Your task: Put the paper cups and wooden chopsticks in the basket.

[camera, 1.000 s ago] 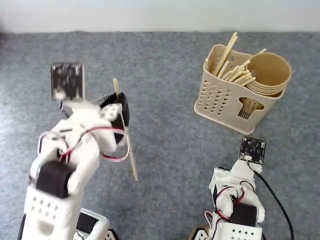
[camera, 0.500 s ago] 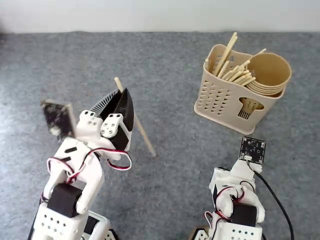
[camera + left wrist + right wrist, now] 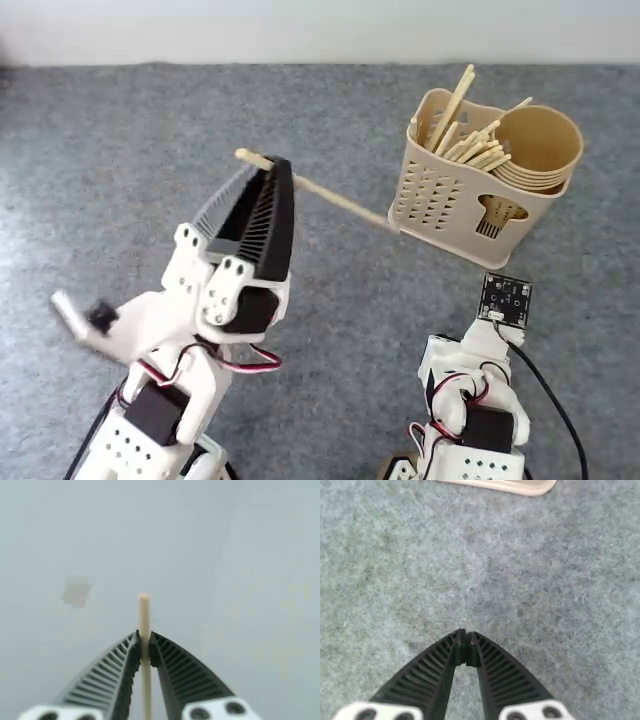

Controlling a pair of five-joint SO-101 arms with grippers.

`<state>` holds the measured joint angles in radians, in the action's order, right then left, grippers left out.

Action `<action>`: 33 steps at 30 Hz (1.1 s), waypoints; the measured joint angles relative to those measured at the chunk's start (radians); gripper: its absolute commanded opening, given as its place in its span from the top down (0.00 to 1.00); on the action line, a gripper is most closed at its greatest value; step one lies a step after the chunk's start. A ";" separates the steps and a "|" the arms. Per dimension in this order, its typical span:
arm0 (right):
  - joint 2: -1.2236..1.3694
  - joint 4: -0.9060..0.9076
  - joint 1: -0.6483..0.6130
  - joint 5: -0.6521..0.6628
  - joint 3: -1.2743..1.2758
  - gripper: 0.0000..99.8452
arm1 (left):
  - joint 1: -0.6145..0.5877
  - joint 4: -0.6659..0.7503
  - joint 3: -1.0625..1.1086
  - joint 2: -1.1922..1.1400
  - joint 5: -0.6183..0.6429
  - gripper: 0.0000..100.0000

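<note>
My left gripper [image 3: 274, 172] is raised over the carpet left of the basket, shut on one wooden chopstick [image 3: 335, 199]. The stick lies nearly level, its far end close to the basket's left wall. In the left wrist view the gripper [image 3: 144, 641] pinches the chopstick [image 3: 144, 615] against a pale wall. The beige basket [image 3: 440, 195] stands at the back right with several chopsticks [image 3: 462, 130] in one side and stacked paper cups [image 3: 538, 148] in the other. My right gripper [image 3: 465, 647] is shut on nothing, low over the carpet in front of the basket [image 3: 520, 486].
Grey carpet [image 3: 330, 300] covers the whole table. The right arm's base [image 3: 475, 400] sits folded at the front right, with its camera board [image 3: 504, 298] just in front of the basket. A pale wall runs along the back edge.
The left arm has lifted and swung right toward the basket with the chopstick, which turned from near vertical to nearly level. The right arm stayed still.
</note>
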<state>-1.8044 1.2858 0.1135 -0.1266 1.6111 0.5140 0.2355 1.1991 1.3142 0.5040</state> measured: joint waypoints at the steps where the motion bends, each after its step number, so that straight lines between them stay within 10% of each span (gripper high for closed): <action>1: 0.000 0.000 0.000 0.000 0.000 0.99 | 0.000 0.026 -0.008 -0.031 0.000 0.99; 33: 0.000 0.000 0.000 0.000 0.000 0.99 | -0.011 0.192 -0.451 -0.832 0.006 0.99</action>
<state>-1.8044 1.2858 0.1135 -0.1266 1.6111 0.5033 0.4273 0.7480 0.4826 0.5102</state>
